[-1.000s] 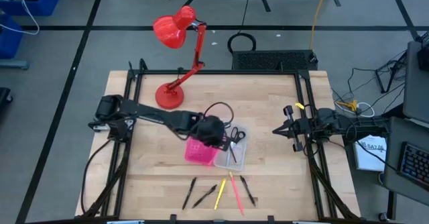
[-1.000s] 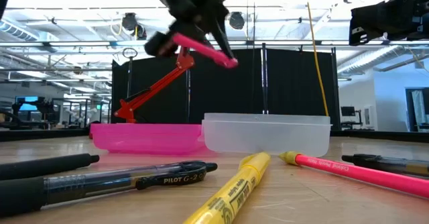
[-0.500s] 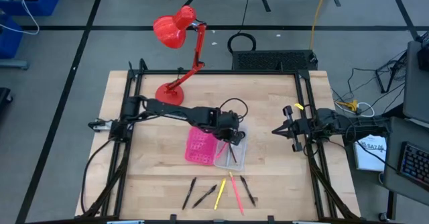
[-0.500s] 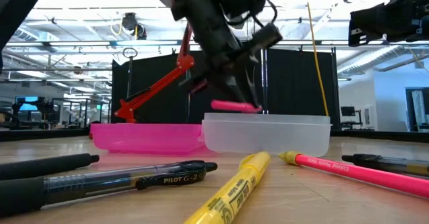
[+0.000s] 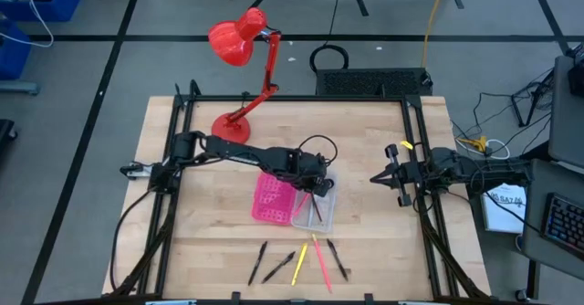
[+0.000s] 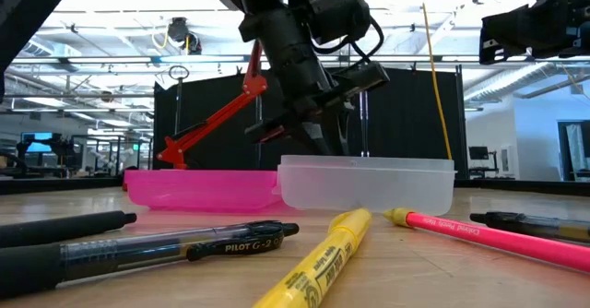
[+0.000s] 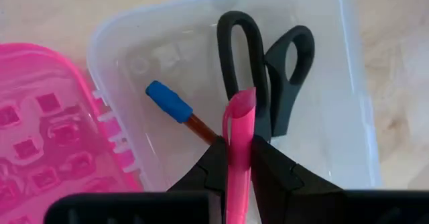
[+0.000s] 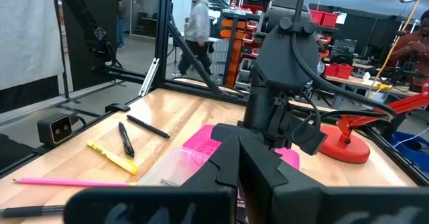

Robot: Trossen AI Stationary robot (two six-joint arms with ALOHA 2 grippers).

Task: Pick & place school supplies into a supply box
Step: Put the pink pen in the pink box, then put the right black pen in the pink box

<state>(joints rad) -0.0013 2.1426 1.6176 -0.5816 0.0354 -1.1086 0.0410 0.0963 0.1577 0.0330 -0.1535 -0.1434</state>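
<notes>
Left claw [image 7: 238,158] pinches pink pen [image 7: 237,127] over clear tray [image 7: 335,117] (scissors [image 7: 268,63], blue-capped pencil [image 7: 175,107] inside); right claw [image 5: 379,179] pressed together, aside.

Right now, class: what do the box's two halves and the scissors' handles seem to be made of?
Clear tray: see-through, glossy plastic; the table shows through it. Pink half: translucent moulded plastic with square perforations. Scissors' handles: smooth dark plastic, probably, with a dull sheen.
</notes>
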